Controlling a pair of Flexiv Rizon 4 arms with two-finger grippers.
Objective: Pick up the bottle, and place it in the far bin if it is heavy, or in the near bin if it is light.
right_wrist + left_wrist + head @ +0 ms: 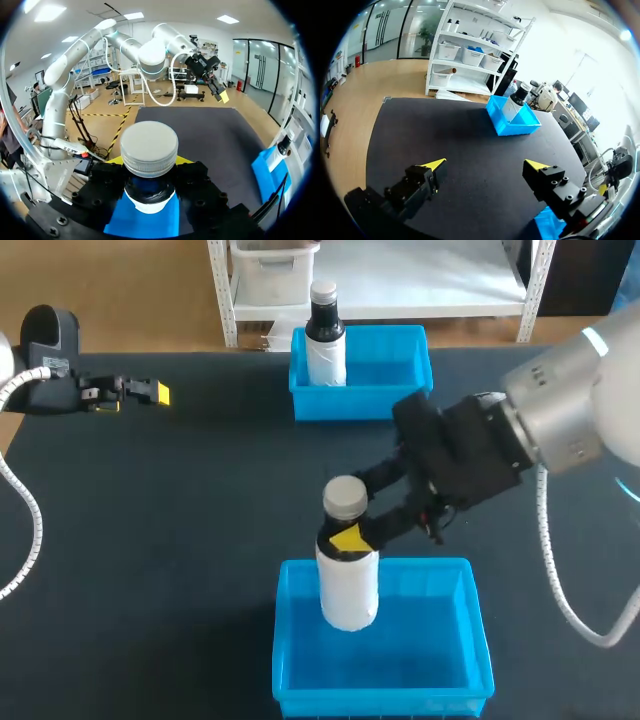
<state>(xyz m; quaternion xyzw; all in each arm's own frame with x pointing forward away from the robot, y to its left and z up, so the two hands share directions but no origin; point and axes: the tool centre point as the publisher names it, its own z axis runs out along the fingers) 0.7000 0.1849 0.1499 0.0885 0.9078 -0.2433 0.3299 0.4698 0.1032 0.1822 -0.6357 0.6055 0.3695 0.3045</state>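
Fingers (pixel 350 537) of the right gripper (pixel 348 540) clamp the neck of the white, grey-capped bottle (pixel 348 585) from both sides, holding it upright over the near bin (pixel 430 563) at the table's (pixel 200 500) near edge. A second bottle (pixel 325 340) stands in the far bin (pixel 360 405) at the far edge. The left gripper (pixel 155 392) sits near the far left corner, its fingers spread wide and holding nothing.

Black tabletop (pixel 200 500); near its far edge, an upright grey-capped bottle (pixel 325 345) with white label.
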